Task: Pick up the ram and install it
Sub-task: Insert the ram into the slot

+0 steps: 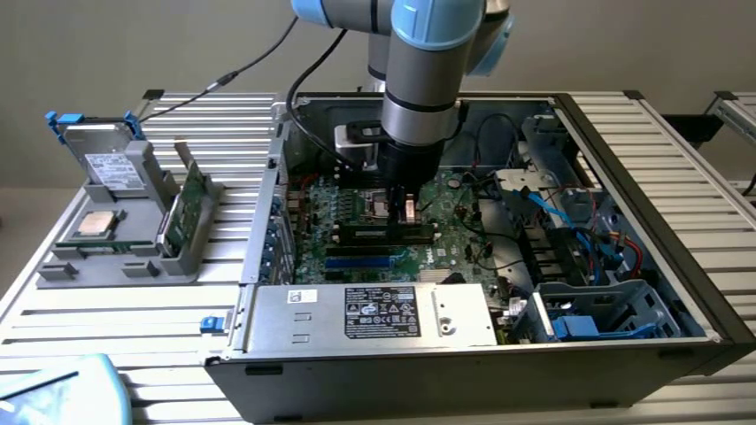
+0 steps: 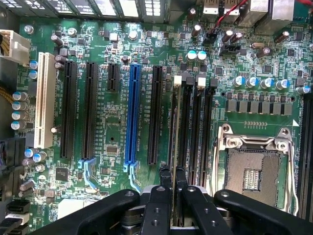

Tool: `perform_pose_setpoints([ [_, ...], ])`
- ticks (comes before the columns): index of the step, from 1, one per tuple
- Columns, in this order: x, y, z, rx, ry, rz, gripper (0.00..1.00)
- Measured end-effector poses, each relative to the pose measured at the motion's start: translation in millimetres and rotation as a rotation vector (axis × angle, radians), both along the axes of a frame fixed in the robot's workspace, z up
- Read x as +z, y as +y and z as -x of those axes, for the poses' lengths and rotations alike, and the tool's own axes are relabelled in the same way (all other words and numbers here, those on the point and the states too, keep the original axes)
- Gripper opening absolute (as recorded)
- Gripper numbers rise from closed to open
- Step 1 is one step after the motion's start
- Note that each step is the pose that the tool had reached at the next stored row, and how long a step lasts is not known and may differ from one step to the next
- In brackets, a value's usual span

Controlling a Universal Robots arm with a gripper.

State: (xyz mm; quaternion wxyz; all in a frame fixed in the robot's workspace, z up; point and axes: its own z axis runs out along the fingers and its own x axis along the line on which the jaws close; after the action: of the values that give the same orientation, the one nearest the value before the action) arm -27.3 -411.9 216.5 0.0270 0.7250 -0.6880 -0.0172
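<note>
Counter (image 1: 106, 328) of ribbed metal carries, at the exterior view's left, a gray holder (image 1: 119, 266) with a hard drive (image 1: 112, 164) and a broad green card (image 1: 180, 212) standing on edge. Toward the middle lies an open computer case (image 1: 661, 221), its motherboard (image 1: 354, 212) facing up and a power supply (image 1: 366, 314) along the near side. The arm (image 1: 420, 80) hangs down into the case, and its fingers (image 2: 165, 178) are clenched on the ram (image 2: 175, 127), a thin green stick seen edge-on, lined up along the row of black memory slots (image 2: 191, 132) between the blue slot (image 2: 132, 117) and the processor socket (image 2: 252, 171). Whether it is fully seated cannot be told. Cables (image 1: 567, 221) crowd the case's right end.
</note>
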Motion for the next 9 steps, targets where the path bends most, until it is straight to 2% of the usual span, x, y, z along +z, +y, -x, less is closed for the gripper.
perform_pose_setpoints([
  [6,-0.1,0.0,0.0,0.0,-0.0001,-0.0001,0.14],
  [7,-0.1,0.0,0.0,0.0,0.0,0.0001,0.16],
  [8,-0.1,0.0,0.0,0.0,0.0,0.0,0.22],
  [9,-0.1,0.0,0.0,0.0,-0.0001,-0.0001,0.22],
])
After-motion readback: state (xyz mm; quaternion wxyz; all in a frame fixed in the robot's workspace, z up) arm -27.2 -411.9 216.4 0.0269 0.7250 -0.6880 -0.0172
